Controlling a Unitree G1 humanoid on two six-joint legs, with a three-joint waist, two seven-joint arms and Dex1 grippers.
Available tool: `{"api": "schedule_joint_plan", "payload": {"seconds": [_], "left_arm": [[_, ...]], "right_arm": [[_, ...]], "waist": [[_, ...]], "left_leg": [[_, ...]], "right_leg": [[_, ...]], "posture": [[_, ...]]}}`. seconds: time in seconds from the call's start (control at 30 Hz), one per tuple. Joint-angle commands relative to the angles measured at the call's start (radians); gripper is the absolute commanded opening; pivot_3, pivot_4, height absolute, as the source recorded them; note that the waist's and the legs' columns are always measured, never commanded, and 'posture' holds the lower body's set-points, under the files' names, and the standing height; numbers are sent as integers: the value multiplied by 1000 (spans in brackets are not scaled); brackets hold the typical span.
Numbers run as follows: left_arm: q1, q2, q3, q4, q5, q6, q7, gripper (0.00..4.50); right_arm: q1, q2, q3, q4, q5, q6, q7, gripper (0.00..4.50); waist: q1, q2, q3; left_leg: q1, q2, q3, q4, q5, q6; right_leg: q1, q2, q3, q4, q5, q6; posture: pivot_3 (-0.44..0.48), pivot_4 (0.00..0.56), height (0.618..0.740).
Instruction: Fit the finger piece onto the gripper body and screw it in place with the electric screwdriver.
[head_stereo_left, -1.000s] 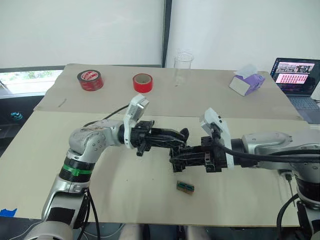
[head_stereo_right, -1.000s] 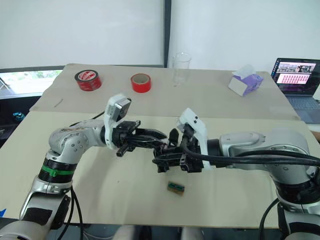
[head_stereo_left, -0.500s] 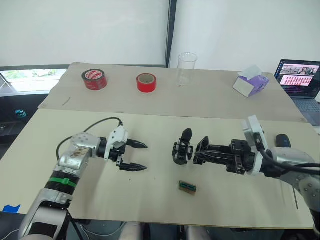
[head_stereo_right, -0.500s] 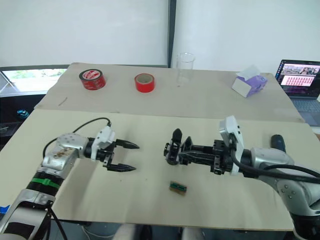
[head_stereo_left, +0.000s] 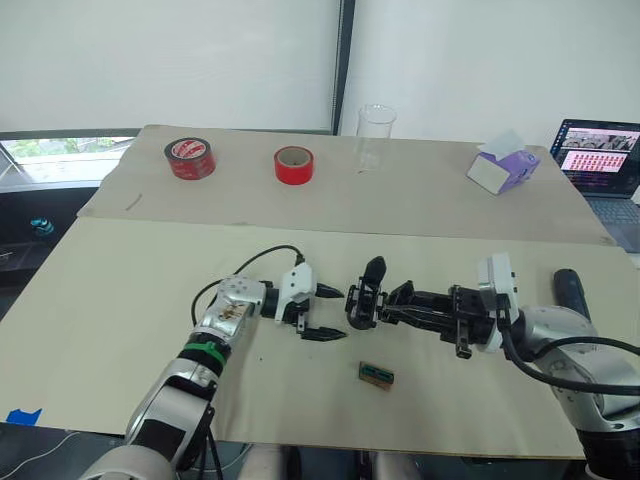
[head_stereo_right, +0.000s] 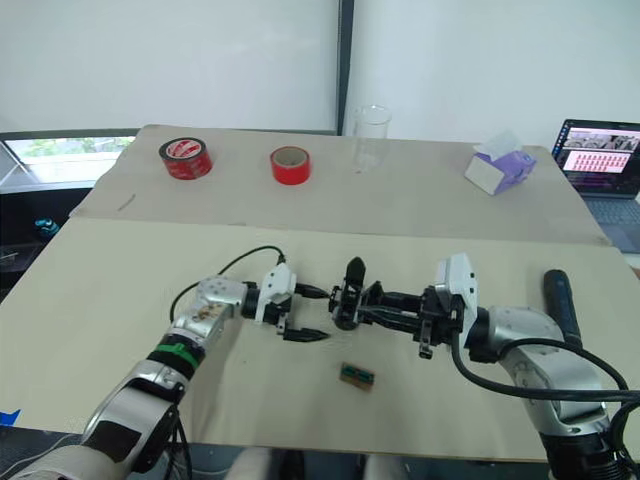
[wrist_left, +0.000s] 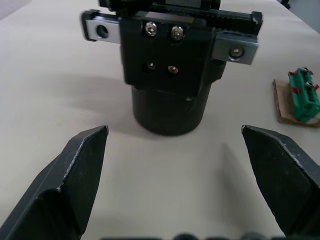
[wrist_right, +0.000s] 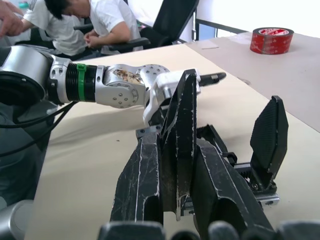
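**Left arm closes in on the held gripper body**

The gripper body stands on the near part of the table, close to the middle, with one black finger sticking up from its far side. The right gripper reaches in from the right, its fingers pressed together on a finger piece that it holds against the body; beside it, the wrist view shows the body's already upright finger.

What has changed in the last half second: the left gripper, which was well to the left of the body, has slid right and now sits just beside it, fingers spread wide and holding nothing. Its wrist view looks straight at the body's screwed faceplate, framed between the two open fingers. The right arm has kept its grip on the assembly meanwhile.

That suggests the left arm is coming to steady or take over the body, which would free the right one. The electric screwdriver lies untouched at the right edge of the table, beyond the right arm, so the screwing step is not yet begun. A small green block lies nearer, just in front of the assembly.
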Motion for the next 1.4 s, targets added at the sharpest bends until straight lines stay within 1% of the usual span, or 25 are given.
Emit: {"api": "schedule_joint_plan", "payload": {"seconds": [0.03,0.27,0.4,0.5,0.6,0.7,0.8,1.0,1.17,1.4], "left_arm": [[-39,-32,-6,41,25,-44,9,4500],[-84,-108,-13,133,65,-88,40,4500],[-95,-125,-2,167,70,-102,56,4500],[-94,-127,-12,185,79,-100,43,4500],[-89,-119,-24,203,104,-120,60,3703],[-89,-114,-19,219,118,-135,83,2345],[-84,-108,-17,230,125,-145,90,2328],[-68,-101,-20,222,123,-138,73,2328],[-63,-98,-33,208,131,-127,60,2328],[-59,-93,-43,195,137,-114,58,2328]], "right_arm": [[13,-2,-18,-58,13,-6,-7,387],[34,-15,-26,-99,29,26,-24,387],[27,-12,-25,-111,34,37,-30,387],[3,7,-7,-104,24,31,-31,387],[-25,19,21,-86,-4,5,-11,387],[-51,30,42,-61,-29,-22,8,387],[-92,49,72,-20,-57,-50,25,387],[-168,73,153,115,-178,-117,48,387],[-193,108,167,161,-189,-128,53,387],[-199,120,175,204,-216,-150,69,387]], "waist": [[0,0,0],[2,0,0],[1,0,0],[1,0,0],[0,0,0],[0,0,0],[-2,0,0],[-6,0,0],[-13,1,-1],[-18,1,-1]], "left_leg": [[0,0,0,0,0,0],[0,0,-1,1,0,1],[0,0,-1,1,-1,1],[0,0,-1,1,-1,1],[1,0,-1,1,-1,1],[1,0,-1,1,-1,1],[1,0,-1,1,-1,1],[2,0,-1,2,-1,1],[2,0,-1,2,-1,1],[2,0,-1,2,-1,1]], "right_leg": [[0,0,0,0,0,0],[1,-1,-1,0,0,0],[1,-1,-1,0,0,0],[1,-1,-1,0,0,0],[1,-1,-1,0,0,0],[2,-1,-1,0,0,0],[2,-1,-1,0,0,0],[2,-1,-1,0,0,1],[2,-1,-2,1,0,0],[2,-1,-2,1,1,0]], "posture": [[0,150,740],[0,150,740],[0,150,740],[0,150,740],[0,150,740],[0,150,740],[0,150,740],[0,150,740],[0,150,740],[0,150,740]]}}
